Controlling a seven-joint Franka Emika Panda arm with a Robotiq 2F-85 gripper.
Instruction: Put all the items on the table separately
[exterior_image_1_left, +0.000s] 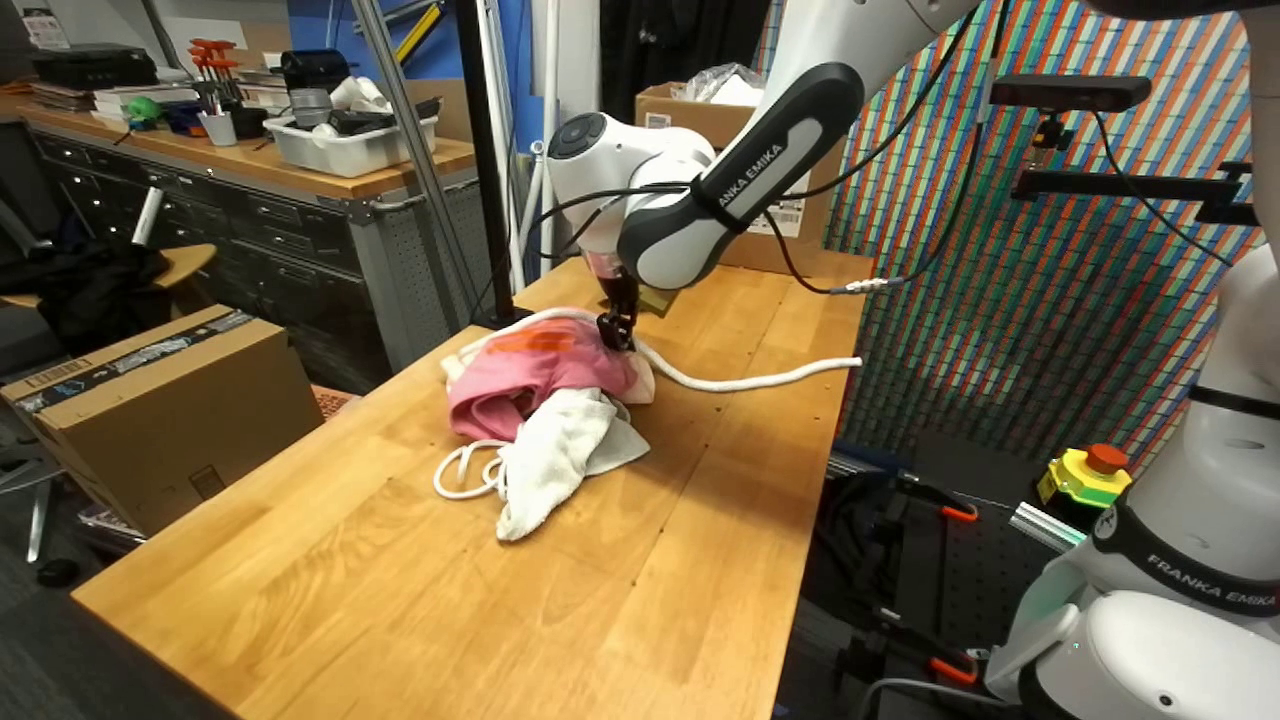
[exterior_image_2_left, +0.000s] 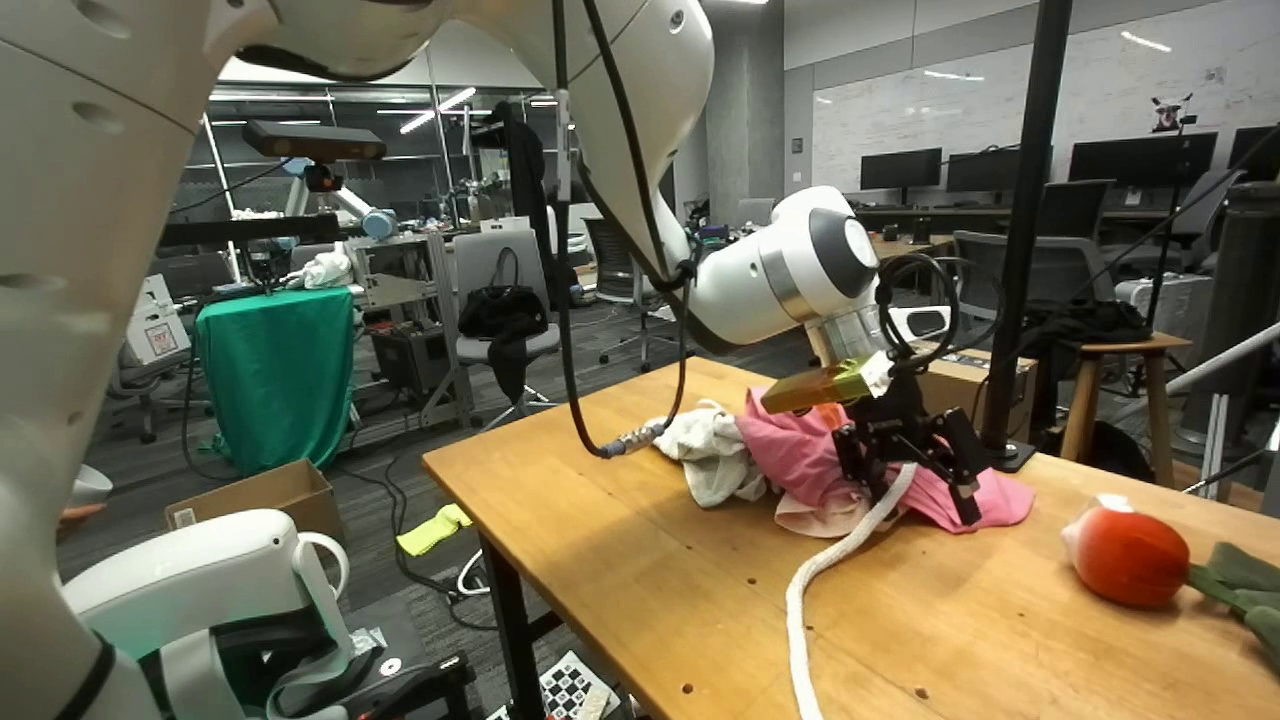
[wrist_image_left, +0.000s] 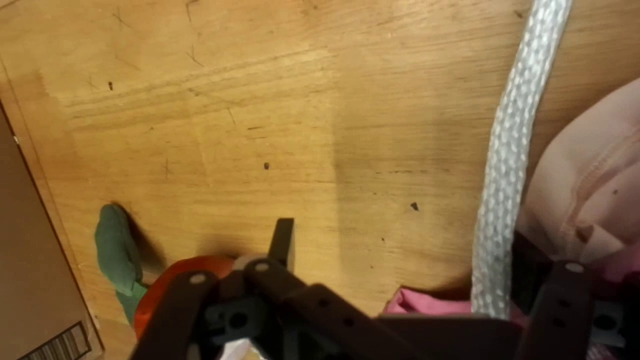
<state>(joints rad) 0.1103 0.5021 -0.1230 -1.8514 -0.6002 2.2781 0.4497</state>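
Observation:
My gripper (exterior_image_2_left: 922, 495) stands open over the pile, its fingers wide apart. In the wrist view the white rope (wrist_image_left: 505, 165) passes between them, close by the right-hand finger; whether it touches I cannot tell. The rope (exterior_image_1_left: 760, 382) runs over the table (exterior_image_1_left: 480, 600) towards its edge. The pink cloth (exterior_image_1_left: 540, 375) lies bunched under the gripper, with an orange patch on top. A white cloth (exterior_image_1_left: 560, 460) is heaped against it, beside loops of thin white cord (exterior_image_1_left: 465, 472). Apart from the pile rests a red-orange plush (exterior_image_2_left: 1130, 555) with green leaves (exterior_image_2_left: 1240, 590).
A cardboard box (exterior_image_1_left: 740, 130) stands at the table's far end; its side (wrist_image_left: 35, 240) shows in the wrist view. A black upright pole (exterior_image_2_left: 1025, 230) is fixed at the table edge near the cloths. A cable (exterior_image_2_left: 565, 330) hangs from the arm.

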